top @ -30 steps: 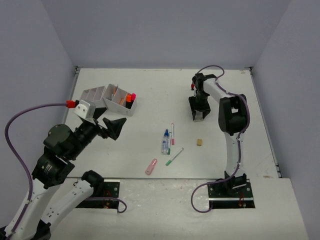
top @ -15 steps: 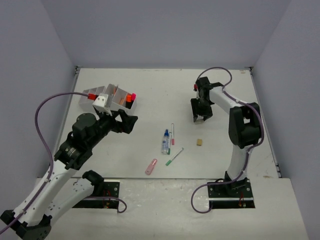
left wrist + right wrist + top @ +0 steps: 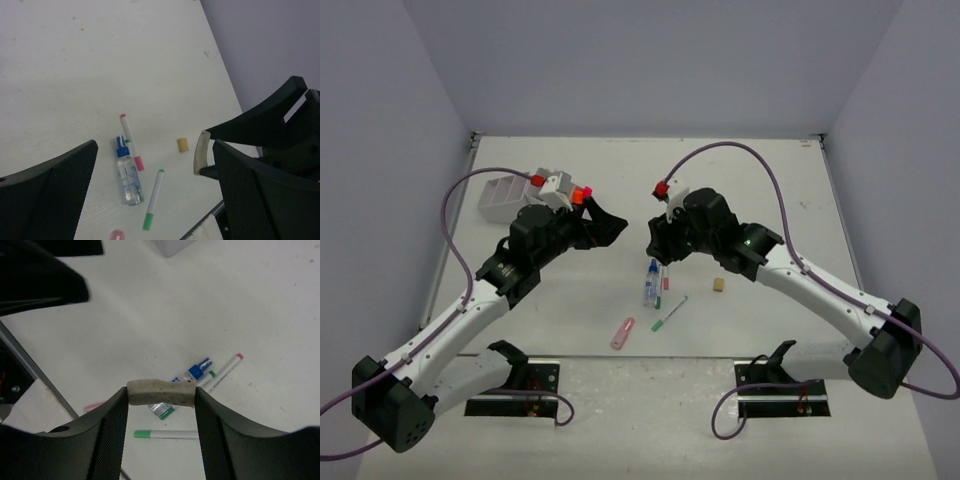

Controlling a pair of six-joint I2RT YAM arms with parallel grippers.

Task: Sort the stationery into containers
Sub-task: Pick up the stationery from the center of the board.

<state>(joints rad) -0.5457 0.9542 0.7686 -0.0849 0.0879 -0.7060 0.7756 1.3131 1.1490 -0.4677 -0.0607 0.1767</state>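
Observation:
My right gripper (image 3: 161,393) is shut on a long tan eraser (image 3: 161,392), held above the middle of the table (image 3: 740,190). Below it lie a blue-capped clear bottle (image 3: 650,283), a pink-capped pen (image 3: 665,268), a green-capped marker (image 3: 668,313), a pink highlighter (image 3: 622,332) and a small tan eraser (image 3: 719,285). My left gripper (image 3: 605,228) hangs open just left of the right one (image 3: 658,245), with nothing between its fingers (image 3: 55,190). The white organiser (image 3: 502,196) stands at the back left, partly hidden by my left arm.
In the left wrist view the right gripper's held eraser (image 3: 199,152) shows close to my right finger. A white corner (image 3: 172,246) sits at the top edge of the right wrist view. Purple cables loop over both arms.
Both arms swung in toward the table's middle. The right gripper came from the far right, the left gripper from beside the organiser. They now face each other closely.

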